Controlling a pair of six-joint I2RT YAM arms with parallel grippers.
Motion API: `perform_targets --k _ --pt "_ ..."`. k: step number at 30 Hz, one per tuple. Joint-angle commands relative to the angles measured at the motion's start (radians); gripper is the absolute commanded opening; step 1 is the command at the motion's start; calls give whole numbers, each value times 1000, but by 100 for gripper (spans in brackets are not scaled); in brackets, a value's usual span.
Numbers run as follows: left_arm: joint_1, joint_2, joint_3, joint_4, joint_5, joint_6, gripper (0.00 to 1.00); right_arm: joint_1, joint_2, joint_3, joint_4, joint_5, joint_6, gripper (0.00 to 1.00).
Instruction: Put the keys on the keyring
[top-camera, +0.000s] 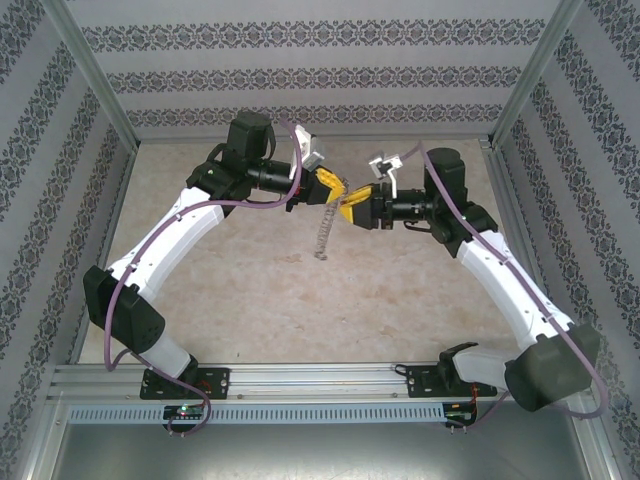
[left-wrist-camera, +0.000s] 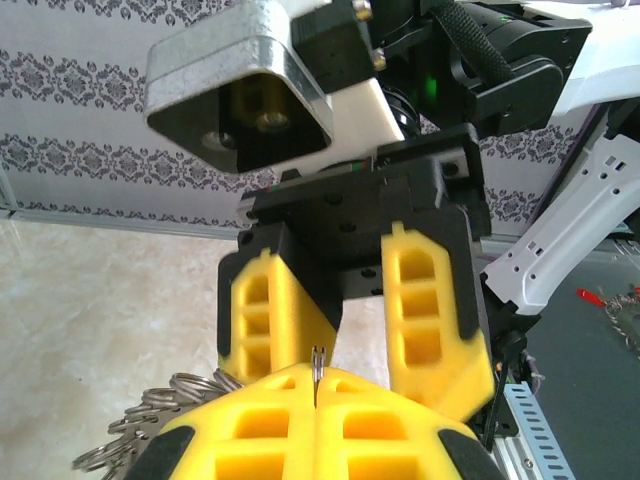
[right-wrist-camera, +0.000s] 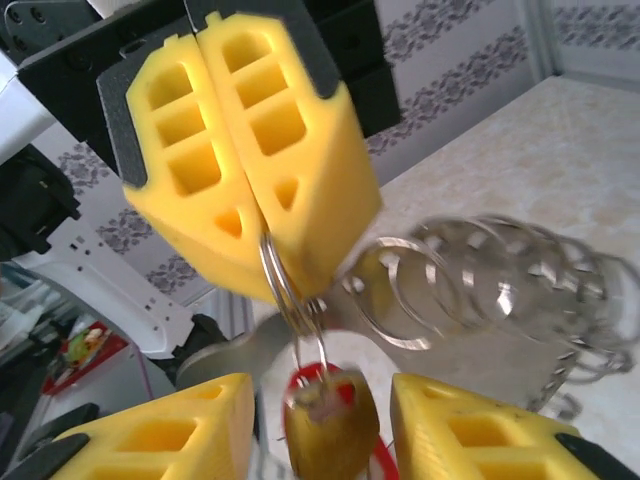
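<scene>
The key (right-wrist-camera: 318, 388) is in the air over the middle of the tabletop (top-camera: 250, 300), between the fingers of my right end effector (top-camera: 345, 203). Those jaws stand partly open, with a gap on each side of the key, so I judge that I have no hold on it. Its red head is uppermost. Below that it is an olive-brown blur, which I take to be the blade pointing almost straight at my right wrist camera.

Just above the key is the keyring (right-wrist-camera: 283, 285). My left end effector (right-wrist-camera: 265, 235) is fully shut on its thin wire, pinching it at the fingertips. From my left wrist the wire stands upright and edge-on out of the closed pads. The two end effectors meet nearly tip to tip, the left one slightly farther and to the left, so the right is plainly nearer the key.

The next move turns on the key and the wire: they touch or overlap in my right wrist view, and I cannot tell whether the key is already threaded on or only resting against the loop.

The small rings (right-wrist-camera: 480, 280) trail off to the right, blurred. From above, the keyring hangs as a string toward the near side, and I cannot make out whether its end reaches the tabletop. The key is too small to pick out from there.
</scene>
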Motion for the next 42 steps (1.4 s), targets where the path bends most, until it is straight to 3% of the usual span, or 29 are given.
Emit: perform_targets --k 1,8,13,29,33,37,40,42 --pt "-7 -34 5 71 26 -9 0 -62 -89 -24 25 -1 26 44" --pt "-8 -35 6 76 31 -11 0 -101 -136 -12 103 9 100 43" --pt "-8 -36 0 91 38 -24 0 -70 -101 5 162 5 124 37" --pt "-18 -30 0 105 50 -44 0 7 -9 51 235 16 142 34" --pt "-22 -29 2 103 51 -45 0 7 -5 51 238 17 142 21" --pt "-23 -28 2 102 50 -47 0 5 -6 57 227 14 131 0" --pt "-24 -24 7 90 35 -45 0 0 -2 75 191 10 107 0" --pt "-24 -20 31 28 9 -14 8 -1 6 96 141 11 72 0"
